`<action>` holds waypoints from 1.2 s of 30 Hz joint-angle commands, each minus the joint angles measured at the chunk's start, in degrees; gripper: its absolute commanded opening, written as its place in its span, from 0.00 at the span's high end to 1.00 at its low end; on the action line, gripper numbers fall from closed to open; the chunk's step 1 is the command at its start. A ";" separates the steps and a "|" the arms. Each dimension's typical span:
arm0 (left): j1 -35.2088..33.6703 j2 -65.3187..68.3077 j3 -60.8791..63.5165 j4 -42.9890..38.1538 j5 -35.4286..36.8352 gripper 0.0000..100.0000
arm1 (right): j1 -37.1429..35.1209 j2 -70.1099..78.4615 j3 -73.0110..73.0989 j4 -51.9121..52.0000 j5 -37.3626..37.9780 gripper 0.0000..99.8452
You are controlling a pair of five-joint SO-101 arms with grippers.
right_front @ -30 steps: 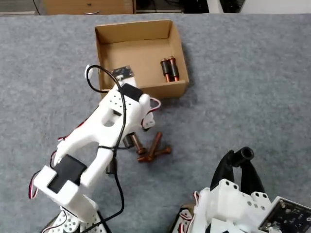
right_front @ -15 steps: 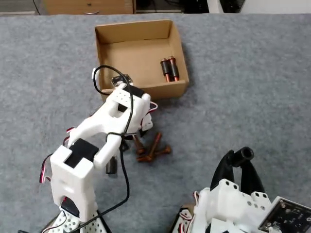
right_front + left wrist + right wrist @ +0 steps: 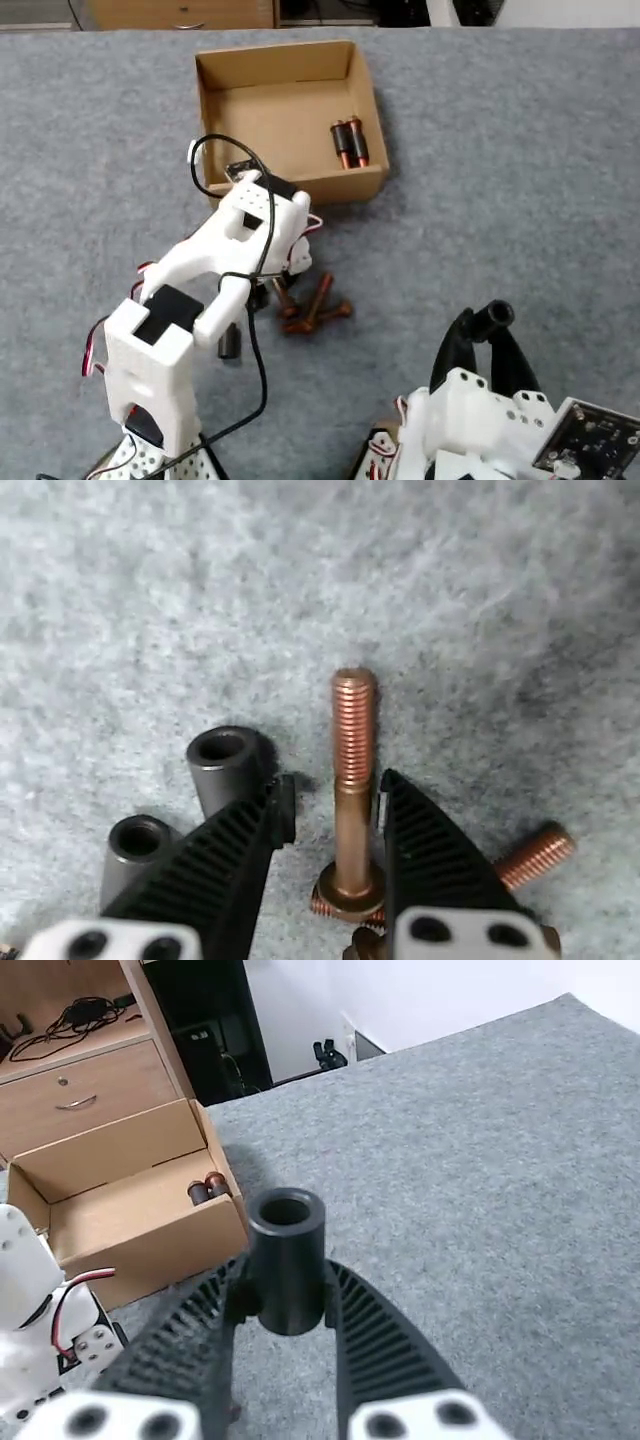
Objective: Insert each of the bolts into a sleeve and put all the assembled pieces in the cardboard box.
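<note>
The left pincer [image 3: 335, 802] is hovering low over the grey tabletop [image 3: 520, 160], just outside the cardboard box [image 3: 290, 70] on the side that faces the arms. Its jaws are standing apart and straddling the shank of a copper bolt [image 3: 352, 770], which is standing upright on its head with its threaded end pointing up (one jaw is sitting almost against the shank, the other is leaving a clear gap). A loose sleeve [image 3: 225, 765] is standing upright just beside one jaw. A second loose sleeve [image 3: 135, 842] is standing next to it, partly hidden behind that jaw. The other bolts [image 3: 322, 302] are lying in a small heap near the box's front wall, touching one another.

The right pincer [image 3: 285, 1290] is hanging well apart from the box, raised above the tabletop. It is clamping a black sleeve [image 3: 287, 1245] between its jaws, and the sleeve is standing upright with its bore open at the top.

Inside the box, two assembled pieces [image 3: 349, 144] are lying side by side, close to the side wall nearest the right arm.
</note>
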 commanded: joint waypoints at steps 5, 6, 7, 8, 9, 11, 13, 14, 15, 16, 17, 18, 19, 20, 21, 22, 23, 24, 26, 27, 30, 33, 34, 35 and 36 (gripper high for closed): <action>2.99 0.40 0.62 1.14 0.35 0.88 | -0.75 -0.22 -0.13 -1.49 -0.62 1.00; 2.99 0.40 0.70 1.14 0.35 0.92 | -0.75 -0.22 -0.13 -1.49 -0.62 1.00; 2.99 0.40 0.70 1.14 0.35 0.97 | -0.75 -0.22 -0.22 -1.49 -0.62 1.00; 2.81 0.48 0.79 1.14 0.35 0.99 | -0.75 -0.22 -0.22 -1.49 -0.62 1.00; 2.73 0.48 0.79 1.14 0.35 0.97 | -0.75 -0.22 -0.22 -1.49 -0.62 1.00; 2.73 0.48 0.79 1.23 0.35 0.98 | -0.75 -0.22 -0.22 -1.49 -0.62 1.00; 2.73 0.48 0.79 1.49 0.18 0.98 | -0.75 -0.22 -0.22 -1.49 -0.62 1.00; 2.73 0.40 0.79 1.58 0.09 0.98 | -0.75 -0.22 -0.22 -1.49 -0.62 1.00; 2.73 0.22 0.79 1.67 0.00 0.98 | -0.75 -0.22 -0.22 -1.49 -0.62 1.00; 2.73 -0.04 0.79 2.11 -0.09 0.98 | -0.75 -0.22 -0.22 -1.49 -0.62 1.00; 2.73 -0.13 0.35 2.90 -0.35 0.98 | -0.75 -0.22 -0.22 -1.49 -0.62 1.00; 2.73 -0.13 0.18 3.43 -1.41 0.98 | -0.75 -0.22 -0.22 -1.49 -0.62 1.00; 2.73 -0.22 0.18 3.87 -2.64 0.98 | -0.75 -0.31 -0.22 -1.49 -0.62 1.00; 2.73 -0.22 0.18 4.13 -3.60 0.98 | -0.75 -0.40 -0.22 -1.49 -0.62 1.00; 2.73 -0.22 0.26 4.13 -4.13 0.98 | -0.75 -0.57 -0.13 -1.49 -0.62 1.00; 2.73 -0.22 0.35 4.31 -4.57 0.98 | -0.75 -0.57 -0.04 -1.49 -0.62 1.00; 2.73 -0.22 0.09 4.84 -5.01 0.98 | -0.75 -0.57 -0.04 -1.49 -0.62 1.00; 2.73 -0.22 -0.70 5.54 -5.36 0.98 | -0.75 -0.57 -0.04 -1.49 -0.62 1.00; 2.73 -0.31 -3.08 7.82 -6.07 0.98 | -0.75 -0.57 -0.04 -1.49 -0.62 1.00; 2.73 -0.75 -4.48 8.97 -6.42 0.98 | -0.75 -0.57 -0.04 -1.49 -0.62 1.00; 2.64 -3.82 -7.38 10.81 -7.74 0.98 | -0.75 -0.66 -0.04 -1.49 -0.62 1.00; 2.64 -8.31 -7.74 10.99 -7.91 0.98 | -0.75 -0.66 -0.04 -1.49 -0.62 1.00; 2.64 -9.80 -7.56 11.08 -7.91 0.98 | -0.75 -0.66 -0.04 -1.49 -0.62 1.00; 2.64 -11.30 -7.12 11.08 -7.82 0.98 | -0.75 -0.66 -0.04 -1.49 -0.62 1.00; 2.64 -12.53 -6.77 11.08 -7.82 0.98 | -0.75 -0.66 -0.04 -1.49 -0.62 1.00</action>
